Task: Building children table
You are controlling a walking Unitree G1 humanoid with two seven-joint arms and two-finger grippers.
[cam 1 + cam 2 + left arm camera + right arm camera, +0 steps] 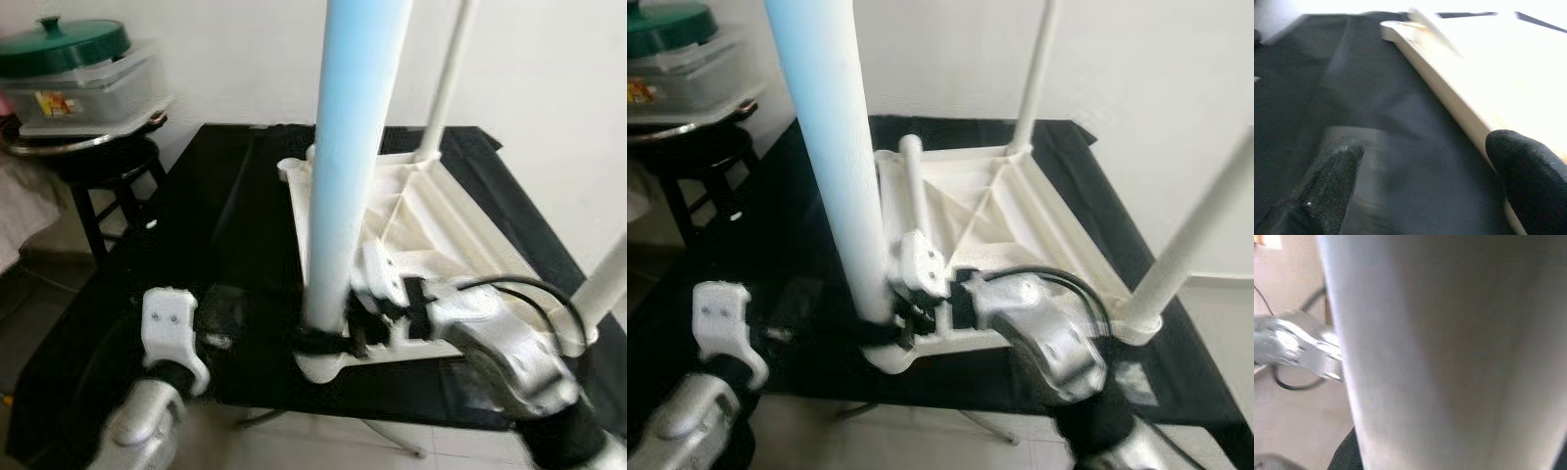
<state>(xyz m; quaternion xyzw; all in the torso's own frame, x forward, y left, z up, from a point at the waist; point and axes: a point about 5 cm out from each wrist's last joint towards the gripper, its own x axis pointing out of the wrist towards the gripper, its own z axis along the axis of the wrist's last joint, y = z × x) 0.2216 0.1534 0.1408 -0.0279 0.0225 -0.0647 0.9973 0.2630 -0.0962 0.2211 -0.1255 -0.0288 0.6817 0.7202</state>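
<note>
While the white table top (411, 235) lies upside down on the black cloth (216, 225), the labels run so:

Near leg (343, 186): stands up from the top's near corner.
Right gripper (338, 341): fingers clamped round the near leg's bottom.
Right wrist view: the near leg seen very close.
Left gripper (1425, 191): fingers apart, low over the cloth, by the top's edge.
Left arm (147, 421): bent, low at the table's front.
Stool (108, 181): to the left, with a lidded box (83, 73).

White plastic tabletop (431, 220) lies inverted on black cloth; pale blue leg (348, 166) upright in near corner socket, white legs (1195, 230) fitted.
</note>
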